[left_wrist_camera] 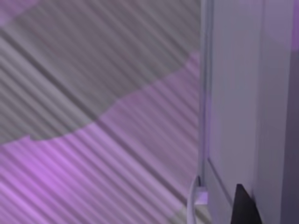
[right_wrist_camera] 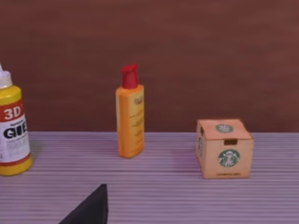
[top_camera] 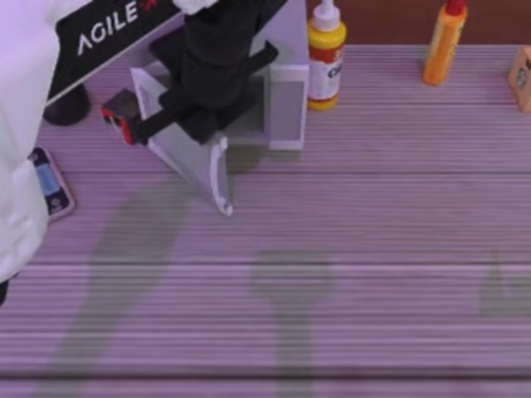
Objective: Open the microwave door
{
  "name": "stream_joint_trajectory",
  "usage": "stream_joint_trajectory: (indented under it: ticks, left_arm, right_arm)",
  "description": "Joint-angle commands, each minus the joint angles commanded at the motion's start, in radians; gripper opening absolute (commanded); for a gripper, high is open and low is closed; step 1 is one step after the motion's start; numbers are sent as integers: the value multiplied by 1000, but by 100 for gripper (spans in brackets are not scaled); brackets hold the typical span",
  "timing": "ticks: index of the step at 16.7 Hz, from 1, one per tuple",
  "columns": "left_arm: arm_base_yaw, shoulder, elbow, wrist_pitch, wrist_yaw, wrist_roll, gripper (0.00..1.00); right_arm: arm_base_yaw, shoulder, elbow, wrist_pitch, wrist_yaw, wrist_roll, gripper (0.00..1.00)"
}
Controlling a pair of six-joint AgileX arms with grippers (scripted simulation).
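The pale grey-white microwave (top_camera: 288, 99) stands at the back left of the table. Its door (top_camera: 189, 159) is swung out toward the table's front, with the white curved handle (top_camera: 220, 177) at its free edge. My left gripper (top_camera: 207, 116) hangs over the opened front, black, just behind the door. In the left wrist view a dark tip of that gripper (left_wrist_camera: 243, 210) lies against the door panel (left_wrist_camera: 233, 93), beside the handle (left_wrist_camera: 191, 203). My right gripper (right_wrist_camera: 93, 207) is out of the top view and faces the bottles at the back right.
A yellow glue bottle (top_camera: 325, 58) (right_wrist_camera: 11, 133) stands right beside the microwave. Further right are an orange bottle with a red cap (top_camera: 444, 41) (right_wrist_camera: 130, 119) and a small cardboard box (top_camera: 523, 79) (right_wrist_camera: 225, 148). A flat phone (top_camera: 51, 184) lies at the left edge.
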Motion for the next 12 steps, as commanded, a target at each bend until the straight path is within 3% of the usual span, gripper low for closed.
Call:
stream_joint_trajectory:
  ticks: [7, 12]
  left_arm:
    - [61, 59, 169, -138, 182, 51, 0]
    - [80, 77, 213, -179, 234, 69, 0]
  right_arm:
    - [0, 0, 0, 0, 0, 0, 100]
    - [0, 0, 0, 0, 0, 0, 100]
